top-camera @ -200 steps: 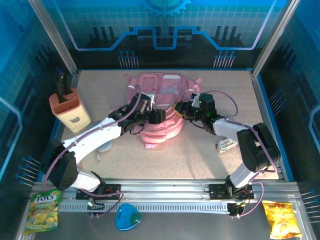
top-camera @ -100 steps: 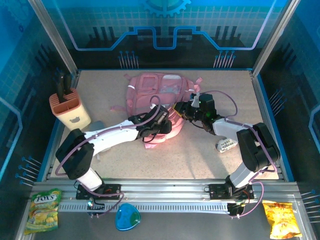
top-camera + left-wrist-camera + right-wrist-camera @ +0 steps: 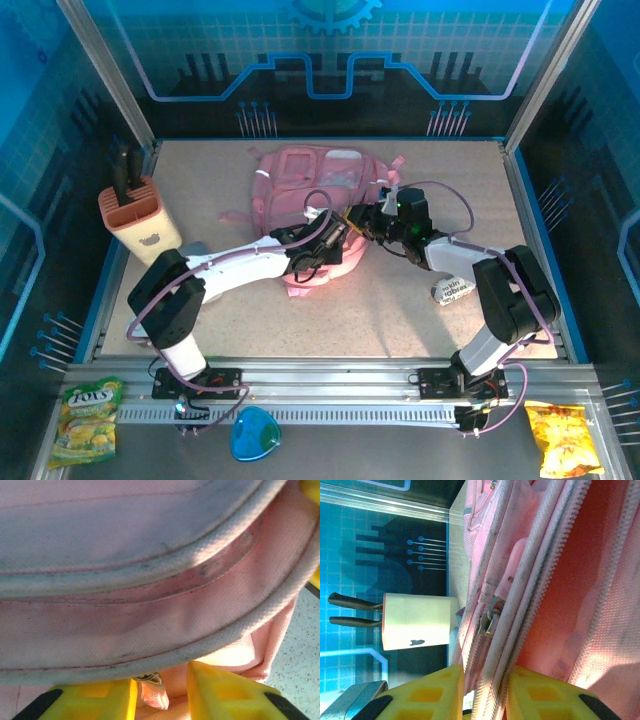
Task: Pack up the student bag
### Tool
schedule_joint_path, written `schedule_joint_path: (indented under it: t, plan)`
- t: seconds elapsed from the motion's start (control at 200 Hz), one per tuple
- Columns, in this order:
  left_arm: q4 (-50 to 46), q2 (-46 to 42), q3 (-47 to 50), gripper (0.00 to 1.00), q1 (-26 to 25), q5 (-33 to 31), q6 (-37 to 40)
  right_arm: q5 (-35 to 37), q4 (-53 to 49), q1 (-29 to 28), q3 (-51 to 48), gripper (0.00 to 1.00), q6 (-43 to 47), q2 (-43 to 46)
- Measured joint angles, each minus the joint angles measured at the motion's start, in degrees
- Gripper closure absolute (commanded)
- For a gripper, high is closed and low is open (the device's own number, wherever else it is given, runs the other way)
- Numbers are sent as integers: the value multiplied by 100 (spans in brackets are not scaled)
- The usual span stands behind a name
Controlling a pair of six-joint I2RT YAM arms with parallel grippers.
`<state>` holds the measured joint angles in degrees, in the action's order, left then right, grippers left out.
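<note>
- A flat, speckled beige tabletop forms the floor of the cell. In the left wrist view a pale, grainy corner of it shows at the lower right.
- A narrow blue trim borders the tabletop at its sides and far edge.
- A translucent blue back panel rises behind the far edge, printed with a fine grid, a lighter circuit outline and half a gear at the top.
- A slanted silver aluminium post stands on the left and another on the right.
- Blue grid-patterned side walls close both sides. The right wrist view shows a blue grid wall with light blue, dot-ended traces.
- Slotted silver aluminium rails cross the near edge.
- Light falls from above, casting soft shadows on the tabletop.
</note>
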<state>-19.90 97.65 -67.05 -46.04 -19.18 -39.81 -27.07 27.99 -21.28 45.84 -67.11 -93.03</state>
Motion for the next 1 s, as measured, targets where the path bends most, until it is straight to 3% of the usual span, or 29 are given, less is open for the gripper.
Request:
schedule_joint_path:
  t: [0.19, 0.28, 0.5, 0.69, 1.001]
  plan:
    - [-94, 4, 0, 88, 0, -87, -48, 0, 0, 0, 0, 72, 2, 0]
    - [-107, 2, 0, 90, 22, -46, 13, 2, 0, 0, 0, 72, 2, 0]
    - [-120, -94, 24, 100, 411, 960, 380, 15, -4, 0, 0, 72, 4, 0]
    - [-76, -249, 142, 100, 573, 1366, 588, 22, -2, 0, 0, 72, 2, 0]
    - [96, -407, 328, 100, 610, 1694, 999, 446, 127, -219, -284, 54, -343, 48]
